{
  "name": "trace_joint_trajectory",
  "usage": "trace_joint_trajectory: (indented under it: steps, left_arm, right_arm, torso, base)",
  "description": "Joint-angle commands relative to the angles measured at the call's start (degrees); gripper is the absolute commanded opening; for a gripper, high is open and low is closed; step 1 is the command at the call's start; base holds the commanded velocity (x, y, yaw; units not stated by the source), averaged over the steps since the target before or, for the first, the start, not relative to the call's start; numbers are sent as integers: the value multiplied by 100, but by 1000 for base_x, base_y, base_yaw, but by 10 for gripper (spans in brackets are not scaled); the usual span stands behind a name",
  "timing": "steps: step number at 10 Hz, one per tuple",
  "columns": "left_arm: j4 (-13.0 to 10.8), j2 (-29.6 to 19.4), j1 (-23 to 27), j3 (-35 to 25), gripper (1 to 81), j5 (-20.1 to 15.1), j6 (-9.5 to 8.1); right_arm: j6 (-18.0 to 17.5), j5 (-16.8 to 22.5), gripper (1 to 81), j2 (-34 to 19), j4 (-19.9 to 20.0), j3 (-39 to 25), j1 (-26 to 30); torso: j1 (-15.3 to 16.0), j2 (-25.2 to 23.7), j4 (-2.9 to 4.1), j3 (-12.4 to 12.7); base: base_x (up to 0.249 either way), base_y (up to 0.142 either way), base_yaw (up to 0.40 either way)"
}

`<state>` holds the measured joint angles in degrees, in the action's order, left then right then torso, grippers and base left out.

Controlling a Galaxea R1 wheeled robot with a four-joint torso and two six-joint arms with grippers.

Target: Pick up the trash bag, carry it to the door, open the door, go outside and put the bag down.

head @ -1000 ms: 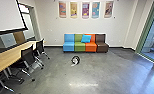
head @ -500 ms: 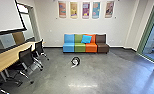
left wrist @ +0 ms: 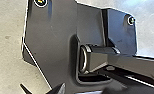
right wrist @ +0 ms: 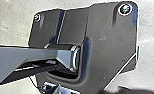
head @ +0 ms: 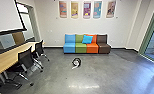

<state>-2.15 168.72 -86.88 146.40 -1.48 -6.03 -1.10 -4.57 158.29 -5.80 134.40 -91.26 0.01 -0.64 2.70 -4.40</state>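
Observation:
A small black-and-white bundle lies on the grey floor in the head view, in front of the sofa; I cannot tell whether this bundle (head: 76, 63) is the trash bag. Tall glass in a green frame (head: 150, 41) stands at the right side of the room, with an outdoor area behind it. Low in the left wrist view, my left gripper (left wrist: 42, 89) has its two dark tips apart, with nothing seen between them. Part of my right gripper (right wrist: 57, 89) shows at the edge of the right wrist view, and its state is unclear.
A sofa (head: 70, 47) in blue, green, orange and brown stands against the far wall. Along the left side runs a long wooden table (head: 8, 58) with black chairs (head: 26, 60). A large screen (head: 5, 15) hangs above it.
The head view has shifted slightly as the robot drives forward: the sofa shows a little larger and the nearest chair has slid farther out at the lower left.

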Motion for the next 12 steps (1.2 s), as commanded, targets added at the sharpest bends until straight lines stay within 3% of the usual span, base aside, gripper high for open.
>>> trace_joint_trajectory:
  steps: [1, 8, 12]
  left_arm:
    - [-5, -13, 202, -32, 811, -336, 23]
    - [21, -66, 202, 82, 811, -336, 15]
    - [30, -39, 202, 363, 811, -353, 15]
  right_arm:
    - [4, 317, 811, -85, 9, -3, 208]
    - [4, 325, 811, 363, 27, 1052, 226]
    - [4, 343, 811, 346, 35, 1096, 270]
  torso:
    - [0, 0, 0, 0]
    - [0, 0, 0, 0]
    - [0, 0, 0, 0]
  base:
    - [135, 62, 0]
    - [135, 0, 0]
    - [135, 0, 0]
